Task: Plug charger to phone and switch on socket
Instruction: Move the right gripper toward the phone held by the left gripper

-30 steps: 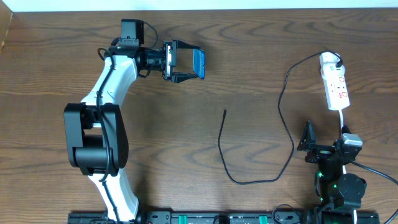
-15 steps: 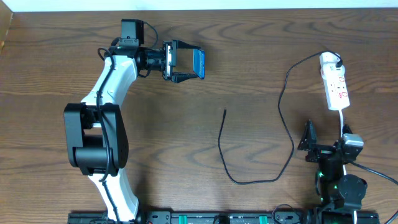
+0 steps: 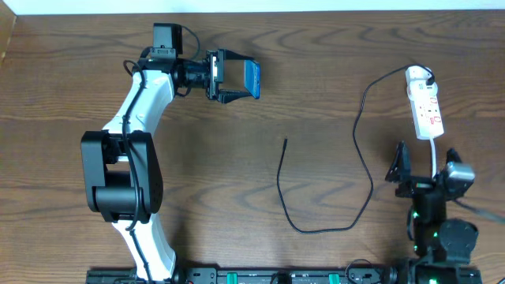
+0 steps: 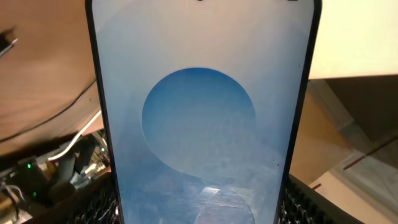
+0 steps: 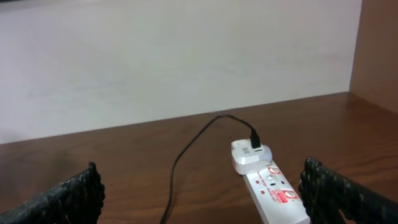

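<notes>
Over the far half of the table (image 3: 79,55), your left gripper (image 3: 249,79) clamps the phone (image 4: 199,124) by its edges, likely to present its port to the charger (image 3: 280,189) lying loose mid-table, while your right gripper (image 3: 426,164) hangs wide open near the socket (image 3: 426,110), handy for its switch.

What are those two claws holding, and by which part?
The left gripper grips the phone by its two long edges; the right gripper is open and empty.

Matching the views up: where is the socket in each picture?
Overhead: socket near the right edge, upper half.
Left wrist: not in it; the phone fills the frame.
Right wrist: socket at the bottom, right of centre.
Shared landmark: the black cable entering its far end, seen overhead and from the right wrist.
</notes>
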`<state>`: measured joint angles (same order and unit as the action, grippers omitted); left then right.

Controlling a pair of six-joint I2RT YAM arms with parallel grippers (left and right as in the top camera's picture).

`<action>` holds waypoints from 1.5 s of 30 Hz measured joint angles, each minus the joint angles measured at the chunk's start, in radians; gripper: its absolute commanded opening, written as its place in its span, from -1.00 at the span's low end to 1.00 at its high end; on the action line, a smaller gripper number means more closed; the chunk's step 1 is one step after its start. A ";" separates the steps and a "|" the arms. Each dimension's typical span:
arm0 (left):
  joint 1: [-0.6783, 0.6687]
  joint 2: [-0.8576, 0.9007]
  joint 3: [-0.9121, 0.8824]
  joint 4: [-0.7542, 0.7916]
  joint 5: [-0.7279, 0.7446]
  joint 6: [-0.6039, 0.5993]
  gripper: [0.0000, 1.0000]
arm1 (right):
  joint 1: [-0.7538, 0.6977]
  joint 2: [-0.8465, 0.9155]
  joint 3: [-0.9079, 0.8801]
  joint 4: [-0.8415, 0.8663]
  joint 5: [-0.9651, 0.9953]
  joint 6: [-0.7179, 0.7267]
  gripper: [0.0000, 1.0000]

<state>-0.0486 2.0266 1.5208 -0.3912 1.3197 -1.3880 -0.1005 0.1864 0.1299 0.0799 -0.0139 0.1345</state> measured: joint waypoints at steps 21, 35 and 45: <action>0.000 0.000 0.000 0.025 -0.029 0.000 -0.85 | 0.004 1.202 1.044 -0.544 -0.497 0.010 0.98; -0.051 0.000 0.000 0.025 -0.272 -0.042 -0.85 | 0.042 1.361 1.204 -0.413 -0.763 0.141 0.98; -0.110 0.000 0.000 0.024 -0.462 -0.079 -0.85 | 0.088 1.363 1.205 -0.408 -0.790 0.198 0.99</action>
<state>-0.1589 2.0266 1.5208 -0.3668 0.8574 -1.4666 -0.0128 1.5497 1.3350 -0.3283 -0.8040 0.3325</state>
